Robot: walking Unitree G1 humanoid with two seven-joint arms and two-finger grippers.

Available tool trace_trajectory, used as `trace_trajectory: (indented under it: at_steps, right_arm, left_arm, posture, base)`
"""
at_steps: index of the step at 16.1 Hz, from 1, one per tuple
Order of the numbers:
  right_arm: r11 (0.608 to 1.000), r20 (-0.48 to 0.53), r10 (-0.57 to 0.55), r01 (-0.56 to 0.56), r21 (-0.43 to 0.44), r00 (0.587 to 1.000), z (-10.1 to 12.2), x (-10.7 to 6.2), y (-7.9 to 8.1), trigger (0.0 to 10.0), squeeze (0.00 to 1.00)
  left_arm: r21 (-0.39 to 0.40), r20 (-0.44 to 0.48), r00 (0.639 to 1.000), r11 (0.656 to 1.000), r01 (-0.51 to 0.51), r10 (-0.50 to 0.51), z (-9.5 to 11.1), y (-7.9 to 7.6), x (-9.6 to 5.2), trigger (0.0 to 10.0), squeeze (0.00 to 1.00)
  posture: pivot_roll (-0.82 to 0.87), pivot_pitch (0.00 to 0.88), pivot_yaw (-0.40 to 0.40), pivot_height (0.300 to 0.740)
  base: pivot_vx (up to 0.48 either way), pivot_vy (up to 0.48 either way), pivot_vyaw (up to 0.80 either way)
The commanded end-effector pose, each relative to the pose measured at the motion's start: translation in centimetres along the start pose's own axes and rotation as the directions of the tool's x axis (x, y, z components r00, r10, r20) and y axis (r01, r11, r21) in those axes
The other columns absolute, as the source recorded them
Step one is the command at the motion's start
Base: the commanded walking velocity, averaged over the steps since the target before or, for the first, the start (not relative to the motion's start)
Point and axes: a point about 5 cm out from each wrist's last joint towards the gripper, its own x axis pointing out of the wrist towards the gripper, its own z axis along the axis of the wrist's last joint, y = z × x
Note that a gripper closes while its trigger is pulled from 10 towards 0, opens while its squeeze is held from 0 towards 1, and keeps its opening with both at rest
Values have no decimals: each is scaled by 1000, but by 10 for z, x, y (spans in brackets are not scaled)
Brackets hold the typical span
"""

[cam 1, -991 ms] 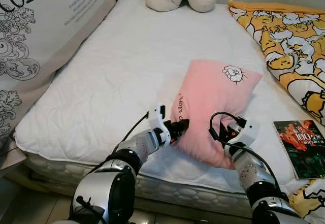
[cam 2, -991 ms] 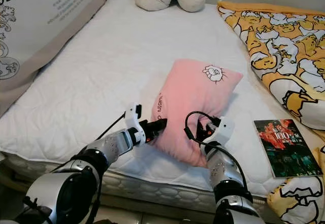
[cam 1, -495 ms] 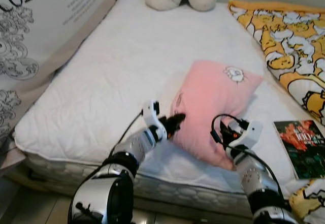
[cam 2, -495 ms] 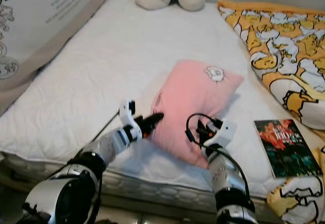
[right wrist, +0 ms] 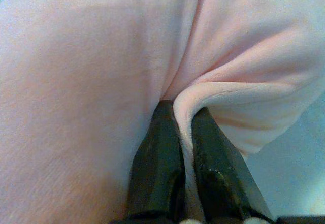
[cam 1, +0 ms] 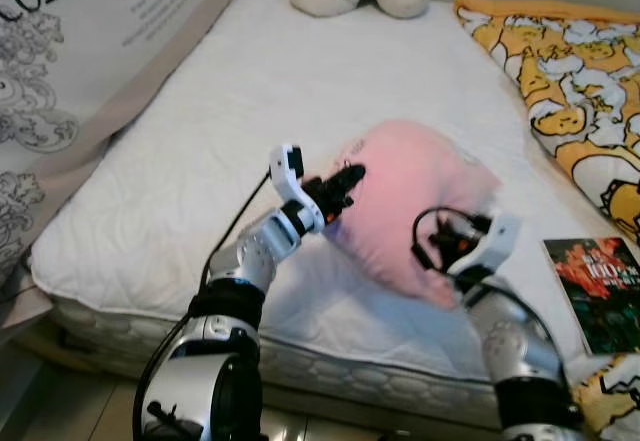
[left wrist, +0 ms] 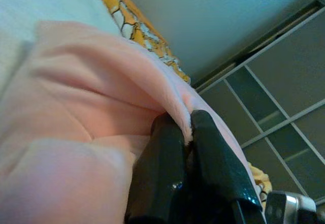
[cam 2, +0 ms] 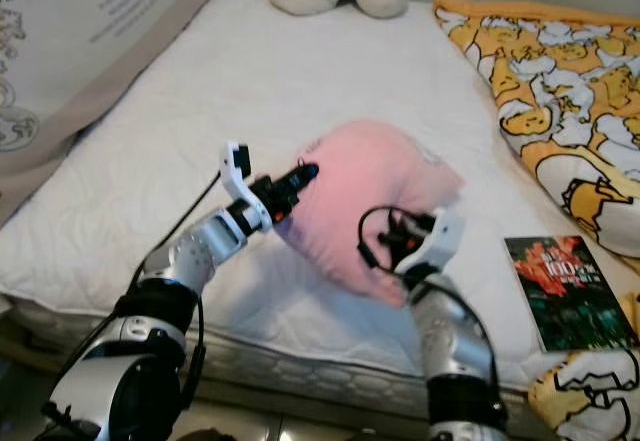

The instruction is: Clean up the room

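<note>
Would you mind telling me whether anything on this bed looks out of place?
A dark paperback book lies loose on the white mattress near its front right corner, beside the crumpled yellow patterned blanket, which looks untidy.

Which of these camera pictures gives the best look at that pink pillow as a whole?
The left eye view: the whole pink pillow shows there, held between the left gripper and right gripper. The right eye view is much the same. Each wrist view shows a close fold of its fabric pinched by black fingers.
</note>
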Motion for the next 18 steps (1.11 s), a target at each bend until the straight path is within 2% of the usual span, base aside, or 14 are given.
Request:
trace_trajectory:
  at_steps: [1, 3, 5, 6, 7, 10, 12, 14, 15, 16, 18]
  right_arm:
    - [998, 53, 59, -58, -18, 997, 17, 5, 13, 0, 0]
    - [997, 89, 66, -62, -43, 994, 33, 7, 16, 0, 0]
    - [996, 99, 65, -59, -62, 993, 39, 7, 17, 0, 0]
    - [993, 110, 59, -46, -112, 992, 47, 7, 17, 0, 0]
    - [989, 113, 49, -33, -143, 992, 49, 6, 16, 0, 0]
    - [979, 136, -32, 59, -197, 990, 52, 3, 7, 0, 0]
    - [979, 136, -52, 77, -189, 989, 51, 1, 4, 0, 0]
    - [975, 117, -41, 66, -211, 992, 45, 1, 7, 0, 0]
    - [975, 115, -45, 68, -210, 992, 44, 0, 6, 0, 0]
    - [977, 111, -48, 70, -202, 993, 41, -1, 6, 0, 0]
    - [977, 112, -46, 68, -203, 993, 41, -1, 6, 0, 0]
  left_arm:
    - [-60, -37, 997, 996, 71, -73, -20, -17, 9, 0, 0]
    - [-34, -54, 996, 997, 70, -71, -20, -17, 3, 0, 0]
    - [-10, -70, 996, 999, 46, -47, -22, -14, -2, 0, 0]
    - [102, -99, 994, 994, -28, 38, -28, -1, -16, 0, 0]
    - [129, -87, 994, 990, -60, 71, -27, 4, -21, 0, 0]
    - [260, 16, 985, 951, -169, 170, -12, 11, -32, 0, 0]
    - [373, 56, 982, 908, -189, 182, -1, 9, -31, 0, 0]
    - [475, 50, 985, 863, -171, 168, -1, 5, -30, 0, 0]
    - [477, 49, 986, 864, -164, 160, -2, 3, -29, 0, 0]
    - [442, 54, 988, 884, -153, 144, -2, -1, -27, 0, 0]
    - [432, 59, 989, 889, -150, 139, -3, -3, -26, 0, 0]
  posture:
    - [-101, 0, 6, 740]
    - [-97, 0, 4, 740]
    - [-96, 0, 4, 740]
    - [-94, 0, 3, 740]
    - [-94, 0, 3, 740]
    - [-81, 0, -8, 740]
    - [-74, 0, -14, 740]
    - [-70, 0, -16, 740]
    - [-69, 0, -17, 740]
    - [-70, 0, -14, 740]
    - [-71, 0, -14, 740]
  base:
    - [0, 0, 0]
    - [0, 0, 0]
    - [0, 0, 0]
    - [0, 0, 0]
    - [0, 0, 0]
    - [0, 0, 0]
    - [0, 0, 0]
    - [0, 0, 0]
    - [0, 0, 0]
    - [0, 0, 0]
    - [0, 0, 0]
